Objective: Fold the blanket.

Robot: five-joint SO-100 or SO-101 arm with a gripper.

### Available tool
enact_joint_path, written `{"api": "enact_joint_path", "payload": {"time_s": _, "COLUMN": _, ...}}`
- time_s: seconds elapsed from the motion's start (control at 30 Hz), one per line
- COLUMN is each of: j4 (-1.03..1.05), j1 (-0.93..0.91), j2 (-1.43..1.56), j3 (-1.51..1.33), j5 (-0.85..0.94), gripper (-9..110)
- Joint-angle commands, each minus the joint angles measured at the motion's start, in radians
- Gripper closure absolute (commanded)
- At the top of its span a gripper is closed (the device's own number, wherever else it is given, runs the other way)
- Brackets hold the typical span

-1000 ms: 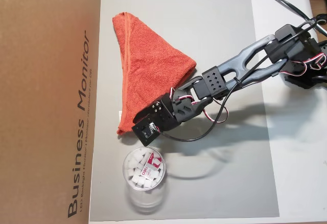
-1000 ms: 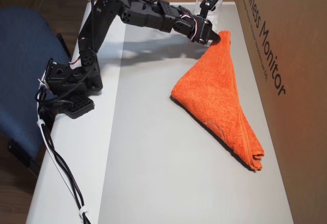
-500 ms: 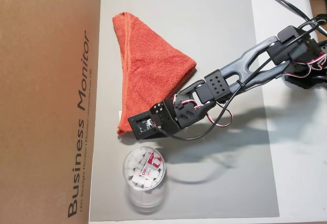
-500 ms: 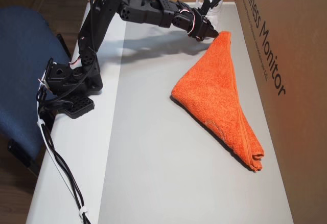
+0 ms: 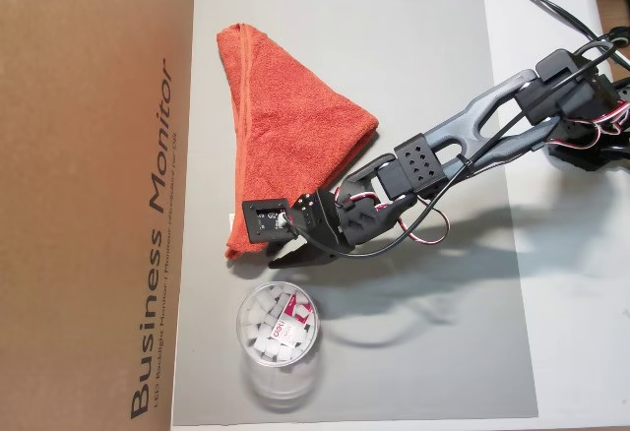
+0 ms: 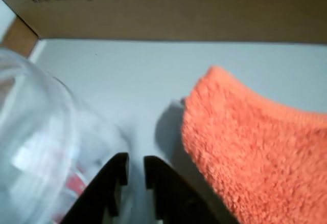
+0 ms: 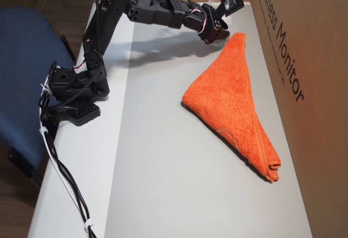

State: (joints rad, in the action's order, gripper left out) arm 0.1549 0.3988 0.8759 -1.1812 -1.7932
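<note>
The blanket (image 5: 287, 126) is an orange-red towel lying folded into a triangle on the grey mat (image 5: 423, 47), along the cardboard box. It also fills the right of the wrist view (image 6: 255, 147) and shows from the other side (image 7: 234, 96). My gripper (image 5: 283, 259) hovers just off the blanket's narrow corner, between it and the clear jar. Its black fingertips (image 6: 121, 163) stand almost together with nothing between them. In the opposite overhead view the gripper (image 7: 213, 38) sits just left of that corner and does not touch it.
A clear plastic jar (image 5: 279, 328) holding white pieces stands close below the gripper, and it looms at the left of the wrist view (image 6: 41, 147). A large cardboard monitor box (image 5: 89, 195) walls one side. The arm's base (image 7: 73, 88) and cables sit by a blue chair (image 7: 22, 58).
The gripper has come off the blanket's narrow corner and the wrist has rolled, swinging its camera round. The blanket lies where it was.
</note>
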Motion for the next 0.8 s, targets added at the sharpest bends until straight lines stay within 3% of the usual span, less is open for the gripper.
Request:
{"api": "enact_joint_path", "payload": {"time_s": 0.0, "j4": -0.017, "j1": 0.006, "j2": 0.124, "j3": 0.015, "j5": -0.005, "gripper": 102}}
{"api": "enact_joint_path", "payload": {"time_s": 0.17, "j4": -0.017, "j1": 0.006, "j2": 0.201, "j3": -0.038, "j5": -0.002, "gripper": 102}}
{"api": "enact_joint_path", "payload": {"time_s": 0.77, "j4": -0.017, "j1": -0.138, "j2": 0.518, "j3": -0.302, "j5": 0.382, "gripper": 102}}
